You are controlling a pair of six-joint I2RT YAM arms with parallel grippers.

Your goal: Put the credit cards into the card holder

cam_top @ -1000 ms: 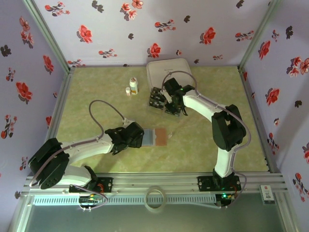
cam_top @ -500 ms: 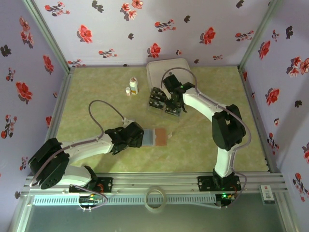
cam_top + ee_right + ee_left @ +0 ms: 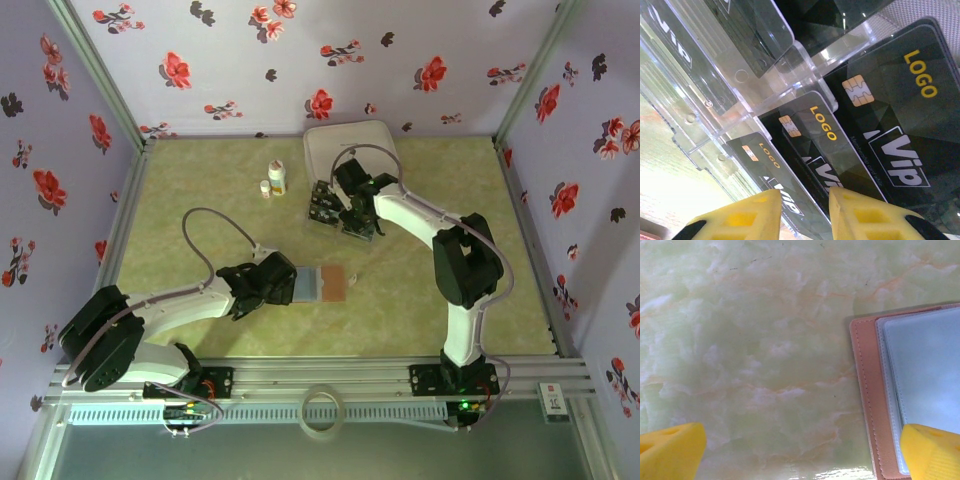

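Note:
Several black credit cards (image 3: 890, 125) with gold "LOGO" and white "VIP" print stand slanted in a clear plastic rack (image 3: 735, 75); from above, the rack of cards (image 3: 328, 203) sits at mid table. My right gripper (image 3: 806, 212) hangs right over them, open by a narrow gap, and the front card (image 3: 767, 162) runs down between its yellow fingertips (image 3: 740, 215). The reddish-brown card holder (image 3: 335, 284) lies open and flat, grey pockets (image 3: 925, 375) up. My left gripper (image 3: 800, 452) is wide open at its left edge, with the right fingertip (image 3: 932, 450) over the holder.
A large white rounded-square case (image 3: 350, 145) lies just behind the rack. Two small white bottles (image 3: 275, 178) stand to the rack's left. Flowered walls close in the green marbled table (image 3: 200, 230) on three sides.
My right gripper has shifted slightly left and back over the card rack. The left arm and the card holder have not moved.

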